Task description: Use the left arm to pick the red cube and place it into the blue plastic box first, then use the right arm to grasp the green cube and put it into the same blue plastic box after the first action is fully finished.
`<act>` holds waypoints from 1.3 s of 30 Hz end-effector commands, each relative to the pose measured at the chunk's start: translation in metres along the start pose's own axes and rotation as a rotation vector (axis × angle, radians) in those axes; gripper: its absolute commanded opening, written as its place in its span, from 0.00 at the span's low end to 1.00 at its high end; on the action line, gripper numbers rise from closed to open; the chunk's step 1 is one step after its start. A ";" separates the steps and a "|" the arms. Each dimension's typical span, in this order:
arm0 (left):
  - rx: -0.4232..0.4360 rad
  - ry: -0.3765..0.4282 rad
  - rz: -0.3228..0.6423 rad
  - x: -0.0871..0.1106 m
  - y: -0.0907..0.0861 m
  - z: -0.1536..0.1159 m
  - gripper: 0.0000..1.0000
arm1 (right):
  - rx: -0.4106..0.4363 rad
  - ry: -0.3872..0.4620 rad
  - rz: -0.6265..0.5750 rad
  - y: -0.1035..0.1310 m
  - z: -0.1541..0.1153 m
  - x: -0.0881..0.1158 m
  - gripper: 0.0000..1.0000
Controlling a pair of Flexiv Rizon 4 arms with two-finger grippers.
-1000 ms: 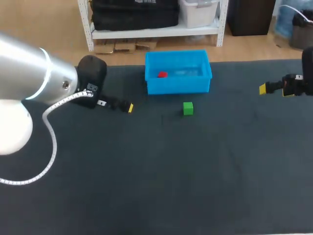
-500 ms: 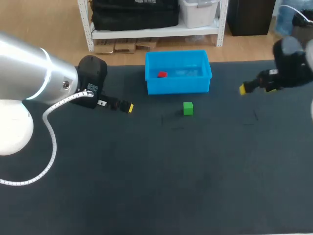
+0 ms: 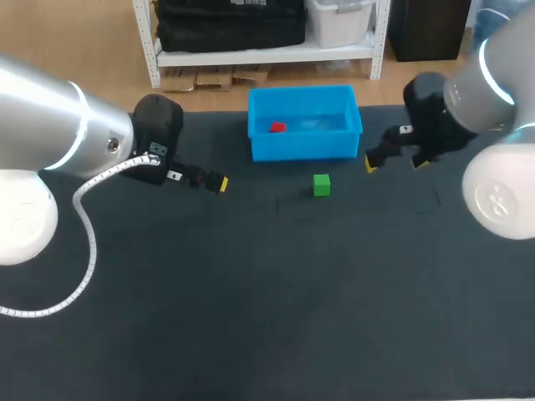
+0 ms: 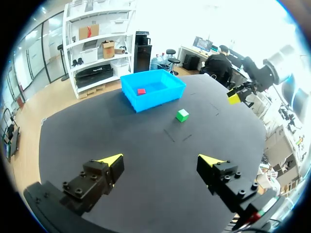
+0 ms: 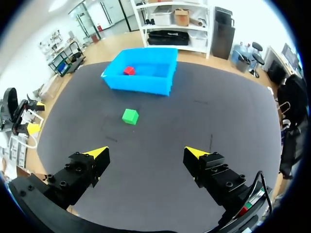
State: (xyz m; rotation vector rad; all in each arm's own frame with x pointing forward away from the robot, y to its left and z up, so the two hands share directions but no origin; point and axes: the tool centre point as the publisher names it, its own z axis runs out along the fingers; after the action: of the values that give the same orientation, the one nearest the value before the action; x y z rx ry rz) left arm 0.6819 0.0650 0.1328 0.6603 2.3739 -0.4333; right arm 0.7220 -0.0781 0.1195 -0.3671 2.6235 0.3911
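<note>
- Counter point(image 3: 267, 317): dark, matte surface, seen across most of the head view.
- Blue box point(image 3: 305, 147): open-topped plastic box, set upright at the upper middle of the head view, near the counter's far edge.
- Red cube point(image 3: 277, 127): found inside the blue box, on its floor, toward the box's left end in the head view. It is touched by neither tool.
- Green cube point(image 3: 322, 185): resting on the counter just below the blue box in the head view, under the box's right half. It is set apart from the box wall and is not held.
- Left arm point(image 3: 50, 125): silver, entering from the left edge of the head view. A white coiled cable point(image 3: 84, 242) is hung from it.
- Left tool point(image 3: 219, 183): held over the counter at the middle left of the head view, to the left of the green cube and to the lower left of the blue box. In the left wrist view, the left tool point(image 4: 160, 160) is shown with its fingers spread wide and nothing between them. The blue box point(image 4: 146, 99) and the green cube point(image 4: 182, 115) are seen well ahead of it.
- Right arm point(image 3: 493, 75): silver and white, entering from the right edge of the head view.
- Right tool point(image 3: 394, 164): held at the upper right of the head view, just right of the blue box's lower right corner, and right of and slightly above the green cube. In the right wrist view, the right tool point(image 5: 146, 153) is shown with its fingers wide apart and nothing gripped. The green cube point(image 5: 130, 116) is seen ahead of it, with the blue box point(image 5: 138, 86) beyond.
</note>
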 end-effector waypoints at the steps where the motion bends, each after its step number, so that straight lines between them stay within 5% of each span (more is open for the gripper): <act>1: 0.007 -0.004 0.001 0.001 0.001 0.000 1.00 | 0.060 -0.006 0.002 0.002 -0.002 0.002 1.00; 12: 0.007 -0.004 0.001 0.001 0.001 0.000 1.00 | 0.060 -0.006 0.002 0.002 -0.002 0.002 1.00; 18: 0.007 -0.004 0.001 0.001 0.001 0.000 1.00 | 0.090 0.067 0.134 0.005 0.007 -0.014 1.00; 39: 0.007 -0.004 0.001 0.001 0.001 0.000 1.00 | 0.237 0.230 0.179 0.044 0.085 -0.021 1.00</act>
State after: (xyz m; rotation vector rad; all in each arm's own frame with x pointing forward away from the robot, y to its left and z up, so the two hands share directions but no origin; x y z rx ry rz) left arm 0.6818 0.0647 0.1331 0.6597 2.3746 -0.4315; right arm 0.7515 -0.0147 0.0721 -0.1077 2.8697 0.1317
